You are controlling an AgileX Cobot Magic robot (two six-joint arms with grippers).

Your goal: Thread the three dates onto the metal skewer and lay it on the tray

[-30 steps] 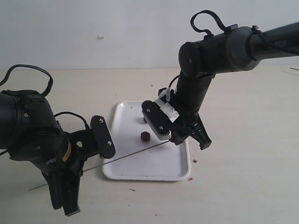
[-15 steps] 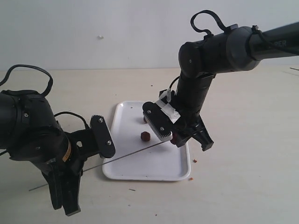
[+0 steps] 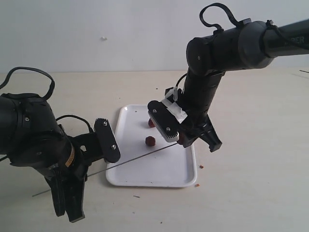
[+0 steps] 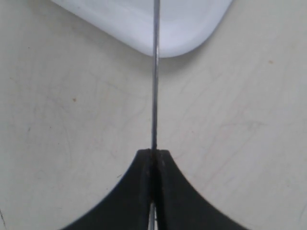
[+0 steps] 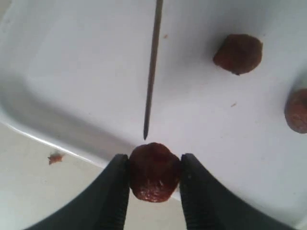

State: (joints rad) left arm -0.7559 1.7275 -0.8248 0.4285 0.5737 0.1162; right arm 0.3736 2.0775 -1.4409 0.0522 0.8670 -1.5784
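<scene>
My left fingers [image 4: 147, 159] are clamped tight on the thin grey metal skewer [image 4: 154, 86], its tip out over the flat white rectangular tray [image 3: 159, 175] past two wrinkled reddish-brown dates [image 3: 150, 141], just short of the third date [image 5: 153, 171] squeezed between my part-open right fingers [image 5: 123, 168].

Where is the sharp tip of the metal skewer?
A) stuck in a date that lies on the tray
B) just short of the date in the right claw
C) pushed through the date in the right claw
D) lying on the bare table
B: in the right wrist view the metal skewer ends just before the date pinched by the right claw, not piercing it.
</scene>
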